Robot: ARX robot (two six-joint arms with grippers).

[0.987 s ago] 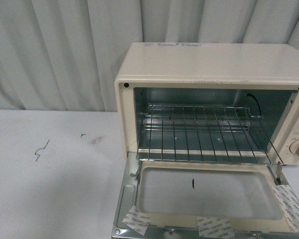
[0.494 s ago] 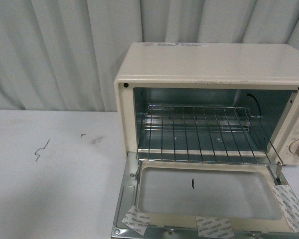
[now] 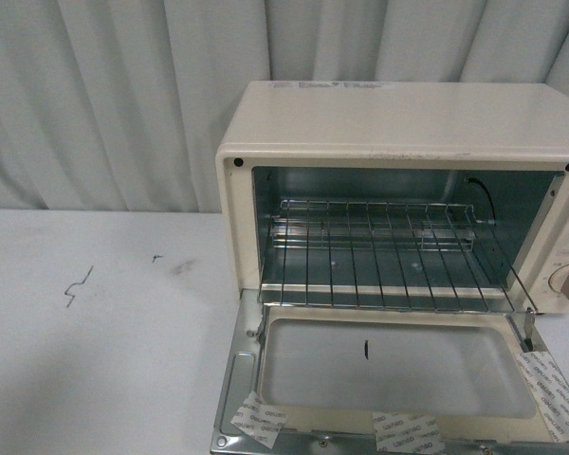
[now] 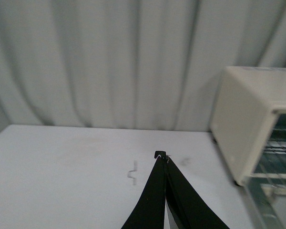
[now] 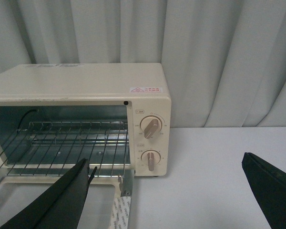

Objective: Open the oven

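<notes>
The cream-white oven (image 3: 398, 123) stands on the table's right half. Its glass door (image 3: 398, 374) lies dropped flat toward me, so the wire rack (image 3: 389, 251) inside shows. No arm appears in the front view. In the left wrist view the oven (image 4: 250, 129) sits off to one side, and my left gripper (image 4: 160, 155) hangs shut over bare table, holding nothing. The right wrist view faces the oven (image 5: 81, 95) and its two knobs (image 5: 151, 126). My right gripper (image 5: 165, 164) is wide open, with one finger (image 5: 62, 200) over the lowered door (image 5: 52, 202) and the other over the table.
A white table (image 3: 95, 322) carries small dark scuff marks (image 3: 79, 282). Pale pleated curtains (image 3: 114, 95) hang close behind the oven. Taped labels (image 3: 259, 417) sit on the door's inner frame.
</notes>
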